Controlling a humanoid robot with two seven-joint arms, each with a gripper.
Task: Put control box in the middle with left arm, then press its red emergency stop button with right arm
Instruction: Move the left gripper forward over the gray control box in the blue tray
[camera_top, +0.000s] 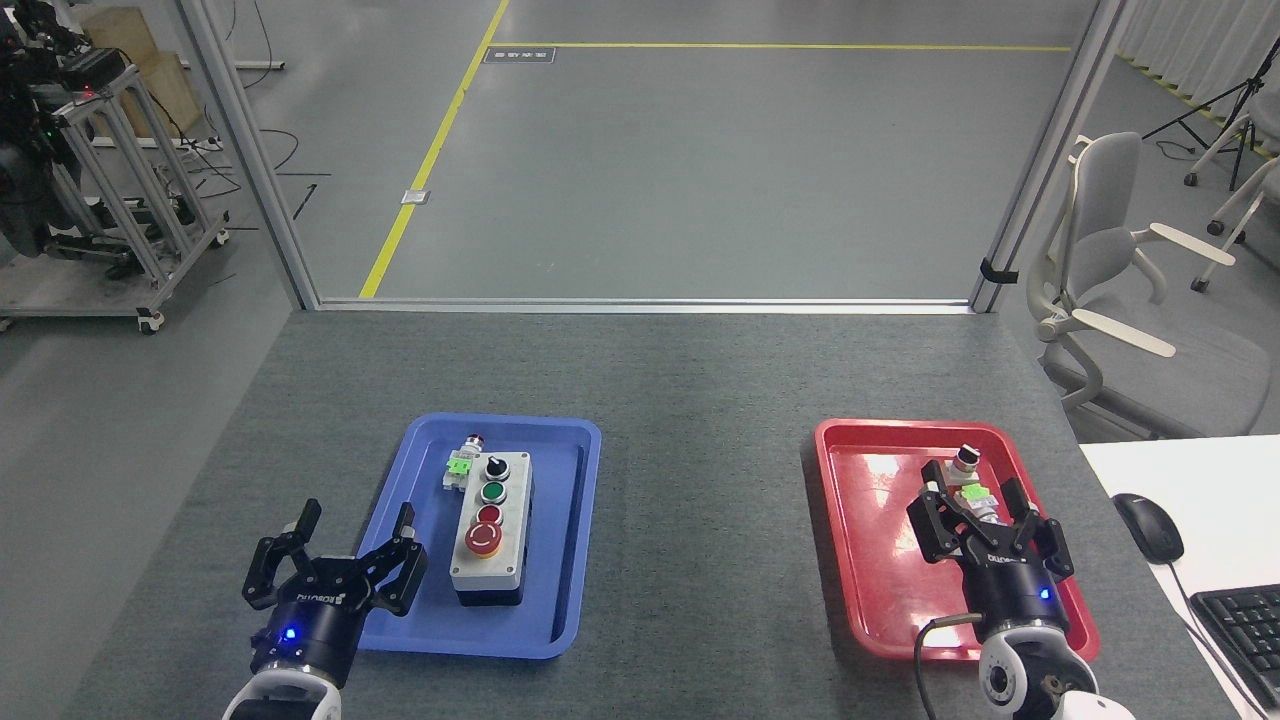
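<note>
Control box: the control box (491, 528) lies in the blue tray (575, 560), long axis running away from me, still well left of the bare middle (700, 520) of the table.
Button row: black knob farthest from me, then green, small red, and the red emergency stop button (483, 539) nearest me.
Loose part: a small white switch part with a green tab (459, 467) sits just beside the box's far left corner; I would keep clear of it.
Left arm: my left arm's gripper (352, 547) hovers at the tray's near left corner, jaws spread wide and empty, beside the box but not touching it.
Right arm: my right arm's gripper (982, 512) is over the red tray (860, 520), jaws apart around a second small switch part (971, 478); I cannot tell whether they touch it.
Handling: I judge the box rigid and fairly heavy for its size, with smooth sides that could slip.
Grip point: across the two long sides near mid-length, low toward the black base, away from the buttons.
Risk: the tray rim must be cleared, so lift rather than drag.
Surface: dark-grey felt-like table, likely grippy enough to hold the box during the press.
Room: grey floor with yellow lines beyond, an office chair (1110, 260) and a white desk with mouse and keyboard at right.
</note>
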